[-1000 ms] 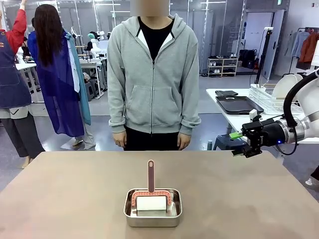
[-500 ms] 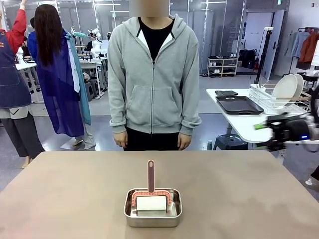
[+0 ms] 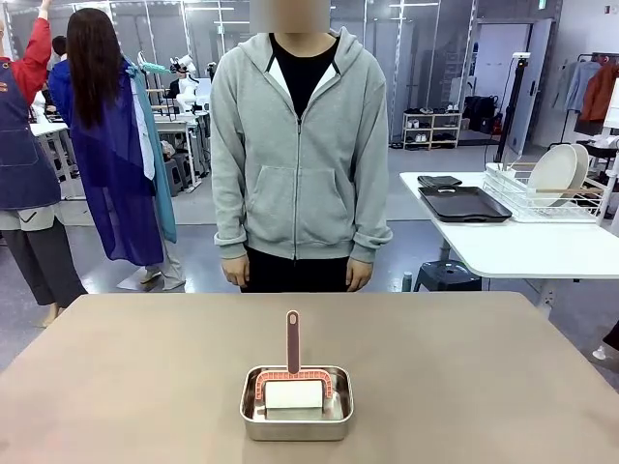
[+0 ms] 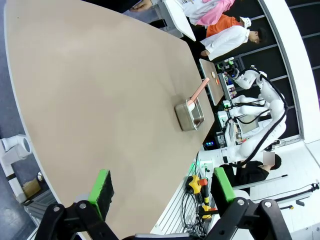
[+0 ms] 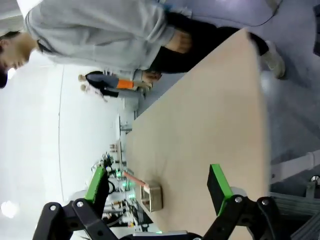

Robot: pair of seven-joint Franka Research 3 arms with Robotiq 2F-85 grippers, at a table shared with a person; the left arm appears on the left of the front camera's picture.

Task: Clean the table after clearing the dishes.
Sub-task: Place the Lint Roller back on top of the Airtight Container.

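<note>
1. On the table [image 3: 145, 377], near the edge closest to us and about midway across, we see a small square steel pan [image 3: 296, 404].
2. Inside that pan lies a white roll [image 3: 293, 394] held in a pinkish-brown frame, and the frame's handle [image 3: 293, 341] stands upright, rising well above the pan's rim.
3. We find the rest of the beige-brown top bare around the pan.
4. Across the table a person in a grey zip hoodie [image 3: 298, 145] stands at the far edge, arms down, both hands hanging just above the table line and touching nothing.
5. To the right, on a smaller white table [image 3: 527, 249] well apart from ours, we see a wire dish rack [image 3: 542, 198] with two white plates [image 3: 558, 169] standing on edge in it.
6. Beside that rack lies a dark tray [image 3: 464, 203], with another dark flat item [image 3: 440, 181] just behind it; we cannot tell what that one is.
7. From the left wrist view, the left end effector [image 4: 162, 187] hangs above the table's near edge with its green-padded fingers spread wide and nothing between them; the pan [image 4: 190, 115] sits farther along the table, the handle tilted in that rolled view.
8. From the right wrist view, the right end effector [image 5: 157, 182] likewise stands wide apart and unloaded, with the pan [image 5: 151, 196] small and distant between its fingers.
</note>
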